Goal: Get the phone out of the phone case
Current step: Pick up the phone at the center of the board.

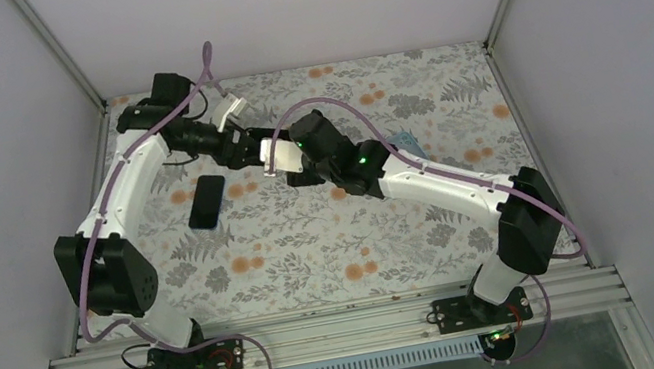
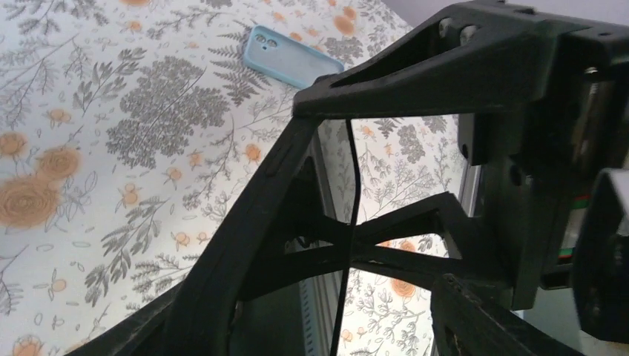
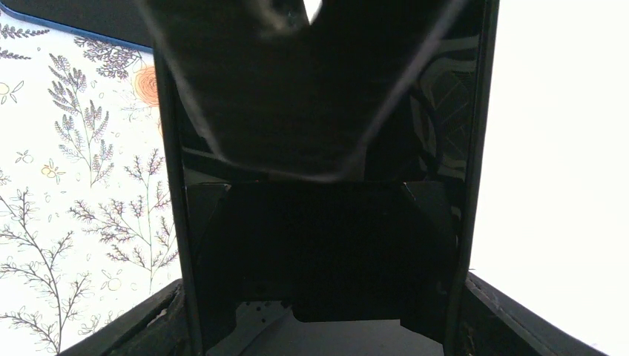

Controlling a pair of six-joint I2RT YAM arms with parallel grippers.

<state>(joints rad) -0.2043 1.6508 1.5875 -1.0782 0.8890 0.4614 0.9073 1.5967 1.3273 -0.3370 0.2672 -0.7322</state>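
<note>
Over on the left we see the left arm reaching across the floral worktop [image 1: 314,248]; below its forearm a black flat rectangle [image 1: 207,201] lies on the cloth, apart from both arms, and we cannot tell whether it is a device or a cover. Moving inward, the left gripper [image 1: 246,148] hangs above the worktop, nose to nose with its partner; its own camera is crowded with black struts, and a thin dark edge [image 2: 348,215] runs upright through the gap between them; the left jaws are standing open around it, not pinching it.

Now the middle: the right gripper [image 1: 283,157] meets the left one in mid-air; its wrist view is filled by a glossy black slab, the phone [image 3: 319,222] by the look of it, held upright with the right fingers [image 3: 512,311] hard against its long sides; so the right jaws are clamped on it, and it is lifted off the worktop. We cannot say from here whether a cover is on it.

Further right, a light-blue phone case [image 2: 293,58] lies flat on the worktop, camera end showing, well apart from the jaws; from above it peeks out just behind the right forearm.
</note>
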